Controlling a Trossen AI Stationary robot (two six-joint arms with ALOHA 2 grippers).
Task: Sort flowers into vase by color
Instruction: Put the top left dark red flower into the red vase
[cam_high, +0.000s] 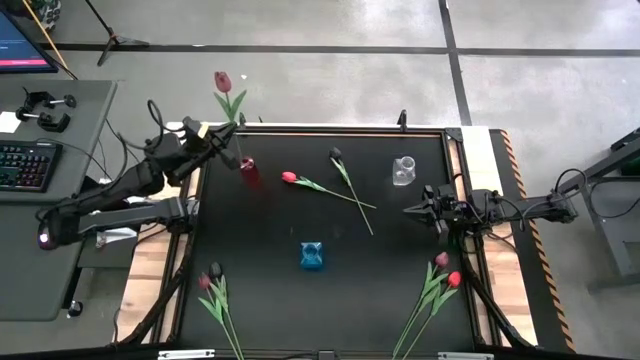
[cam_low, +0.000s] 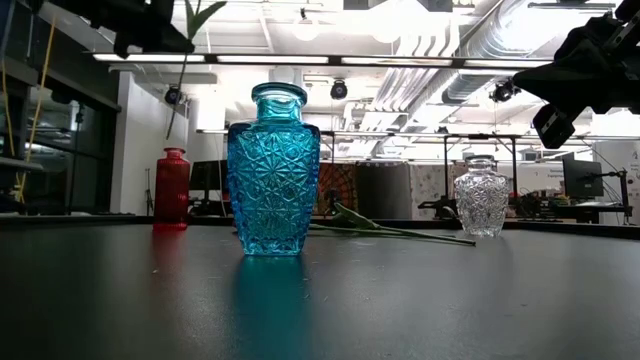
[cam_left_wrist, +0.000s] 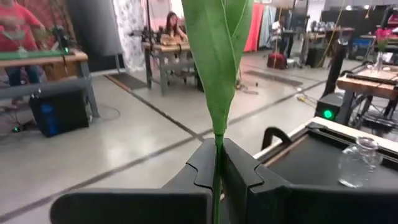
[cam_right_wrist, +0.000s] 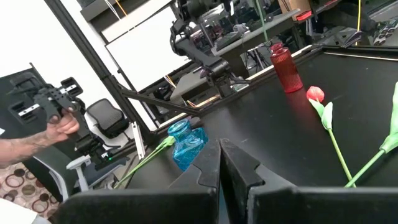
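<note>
We see the black table (cam_high: 320, 290) spread between both arms. The left gripper (cam_high: 226, 140) hangs above the table's far left corner, over the red vase (cam_high: 248, 172), its fingers (cam_left_wrist: 205, 168) clamped together on the thin green stem of a dusky pink tulip (cam_high: 223, 82); a broad green leaf rises straight up from the jaws, and the head reaches past the table's far edge. The right gripper (cam_high: 412, 210) hovers over the right side with its fingers pressed together on nothing. The blue vase (cam_high: 312, 256), cut in a star pattern, stands mid-table; the clear vase (cam_high: 403, 171) stands far right. A red tulip (cam_high: 290, 177) and a near-black one (cam_high: 335, 154) lie with stems crossing between the red and clear vases. More tulips lie at the near left (cam_high: 212, 280) and near right (cam_high: 446, 272) corners.
</note>
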